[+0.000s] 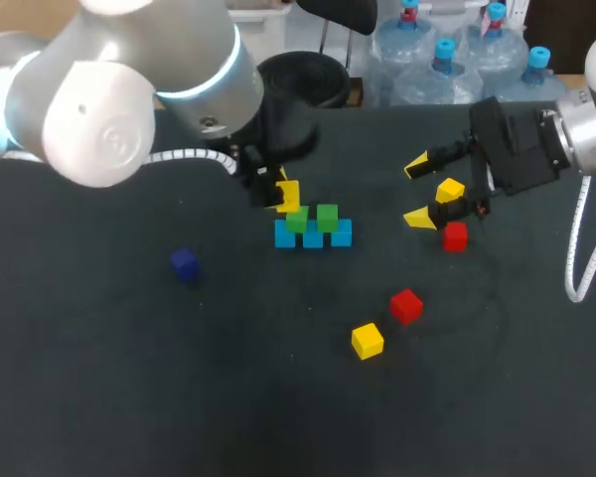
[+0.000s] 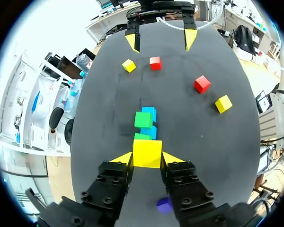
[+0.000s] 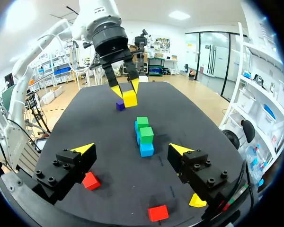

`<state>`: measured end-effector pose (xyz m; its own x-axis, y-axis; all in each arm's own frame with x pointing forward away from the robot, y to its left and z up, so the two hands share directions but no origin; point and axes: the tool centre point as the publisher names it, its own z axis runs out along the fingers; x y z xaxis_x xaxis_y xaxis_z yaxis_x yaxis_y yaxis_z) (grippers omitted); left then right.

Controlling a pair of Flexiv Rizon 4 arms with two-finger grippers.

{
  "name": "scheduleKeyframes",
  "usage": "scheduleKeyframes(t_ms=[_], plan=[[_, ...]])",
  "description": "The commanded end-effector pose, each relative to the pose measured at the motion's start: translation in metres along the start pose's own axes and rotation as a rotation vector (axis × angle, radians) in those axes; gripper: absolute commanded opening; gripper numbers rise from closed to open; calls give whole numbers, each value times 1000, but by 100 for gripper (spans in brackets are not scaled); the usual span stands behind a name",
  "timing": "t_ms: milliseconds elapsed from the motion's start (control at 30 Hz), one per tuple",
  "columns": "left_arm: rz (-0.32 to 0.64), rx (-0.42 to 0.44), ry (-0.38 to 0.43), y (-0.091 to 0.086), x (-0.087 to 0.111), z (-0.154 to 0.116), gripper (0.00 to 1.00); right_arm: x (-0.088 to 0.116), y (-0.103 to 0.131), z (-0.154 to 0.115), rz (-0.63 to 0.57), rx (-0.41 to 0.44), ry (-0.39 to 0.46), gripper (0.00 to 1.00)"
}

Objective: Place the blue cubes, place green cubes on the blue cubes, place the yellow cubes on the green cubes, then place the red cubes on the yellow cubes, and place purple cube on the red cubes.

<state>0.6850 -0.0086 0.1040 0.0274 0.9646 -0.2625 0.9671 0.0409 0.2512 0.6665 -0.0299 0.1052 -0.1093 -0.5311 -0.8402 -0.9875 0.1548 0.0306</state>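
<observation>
1. Loose yellow cube [image 1: 368, 340] sits nearest on the table [image 1: 129, 397]. Near red cube [image 1: 405, 306] is just beyond it, not touching.
2. Purple cube [image 1: 184, 263] sits alone toward the left, well apart from the rest. It reads dark blue from the head view. In the left wrist view it is half hidden under the gripper body.
3. Blue cubes [image 1: 313, 237]: three in a row with small gaps mid-table. Green cubes [image 1: 327, 217]: two, sitting on top of that row. Both wrist views see the row end-on, so I can't make out the third blue there.
4. Left gripper [image 2: 147, 160] is clamped on the held yellow cube [image 2: 147, 149], one finger on each side face. The cube is off the table, just behind the row, not on the greens. It covers part of the nearest green in the left wrist view.
5. Left arm [image 1: 109, 89] blocks the far-left table in the head view. Its fingers show there only as a dark mass.
6. Right gripper [image 1: 412, 192] is spread wide, holding nothing, above the table's right side. Far yellow cube [image 1: 450, 189] and far red cube [image 1: 455, 237] lie on the table under it. In the right wrist view a finger hides most of that yellow.
</observation>
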Motion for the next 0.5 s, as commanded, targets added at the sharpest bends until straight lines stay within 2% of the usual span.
scheduleKeyframes(t_ms=[33, 500], plan=[[11, 18, 6, 10, -11, 9, 0, 0, 0, 1, -1, 0, -2, 100], [10, 38, 7, 21, -26, 28, 0, 0, 0, 1, -1, 0, -2, 100]])
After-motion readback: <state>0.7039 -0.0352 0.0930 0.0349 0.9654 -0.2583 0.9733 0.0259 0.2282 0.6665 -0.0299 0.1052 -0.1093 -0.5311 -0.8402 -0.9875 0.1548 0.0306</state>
